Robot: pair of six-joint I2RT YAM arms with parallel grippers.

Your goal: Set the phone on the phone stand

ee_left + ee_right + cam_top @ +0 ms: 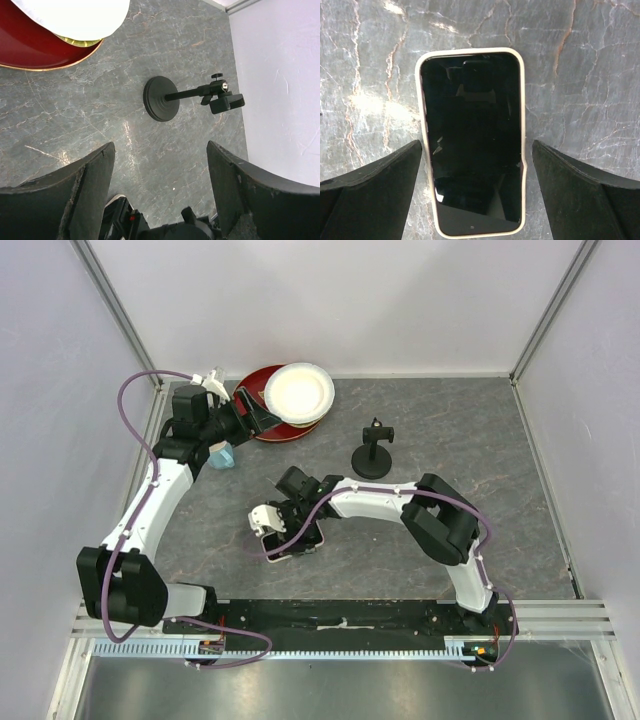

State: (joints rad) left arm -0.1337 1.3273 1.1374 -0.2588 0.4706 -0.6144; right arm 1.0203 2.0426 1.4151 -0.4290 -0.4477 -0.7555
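**While the phone is lying flat, the right claw is straddling it for the pickup**

As the grasp is only being set up, the phone [472,142] is lying screen-up on the grey table [450,440]. Its long axis is running from 12 to 6 o'clock in the right wrist view. The right gripper [477,145] is standing released, its fingers flanking the case rim at 9 and 3 o'clock. The next move seems to be calling for a squeeze across the narrow sides. A lift would follow, toward the phone stand [371,458], which is sitting between 1 and 2 o'clock of the phone in the top view. The left gripper [160,145] is hanging released and empty, looking at the stand. From above, the right wrist is covering only part of the phone. Whether the fingers are touching the rim is proving hard to judge.
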